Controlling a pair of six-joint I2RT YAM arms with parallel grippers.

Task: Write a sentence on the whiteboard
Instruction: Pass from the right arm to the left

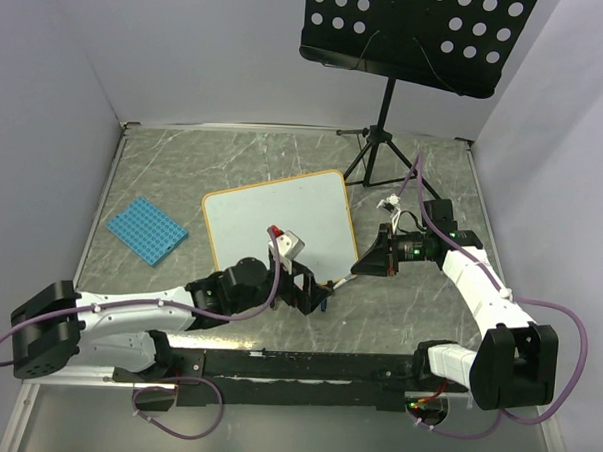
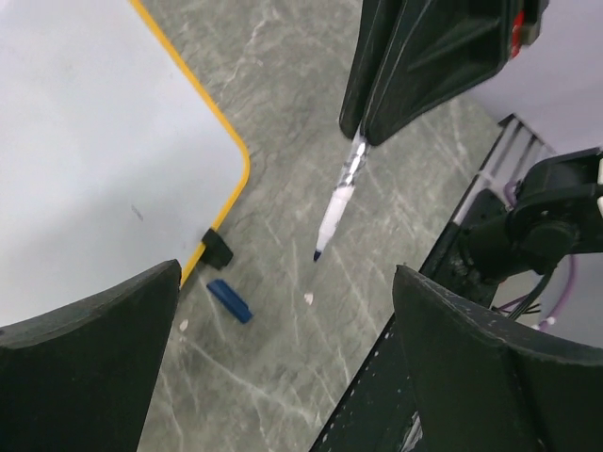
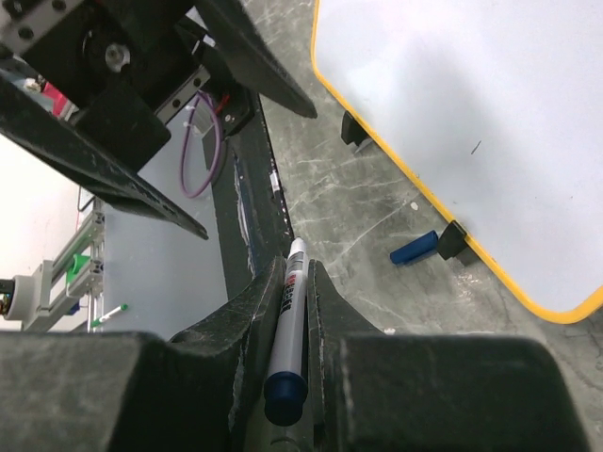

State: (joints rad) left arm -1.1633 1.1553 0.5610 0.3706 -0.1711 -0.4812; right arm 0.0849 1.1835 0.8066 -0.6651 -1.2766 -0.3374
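At 9 o'clock on the surface (image 1: 234, 173): one blue studded block (image 1: 147, 229). At centre, lying flat: one whiteboard (image 1: 278, 228), yellow-framed, long axis from 8 to 2 o'clock. Along its near edge: two black clip feet (image 3: 452, 240). At 6 o'clock from the board: left gripper (image 1: 307, 286), jaws spread wide, holding nothing. Just beside the board's near right corner: one loose blue cap (image 2: 229, 299). Next, off the board: one marker (image 2: 337, 202), long axis 2 to 8 o'clock, tip toward 8, pinched in the closed jaws of the right gripper (image 3: 300, 273). At 1 o'clock: one black perforated music stand (image 1: 415, 31).
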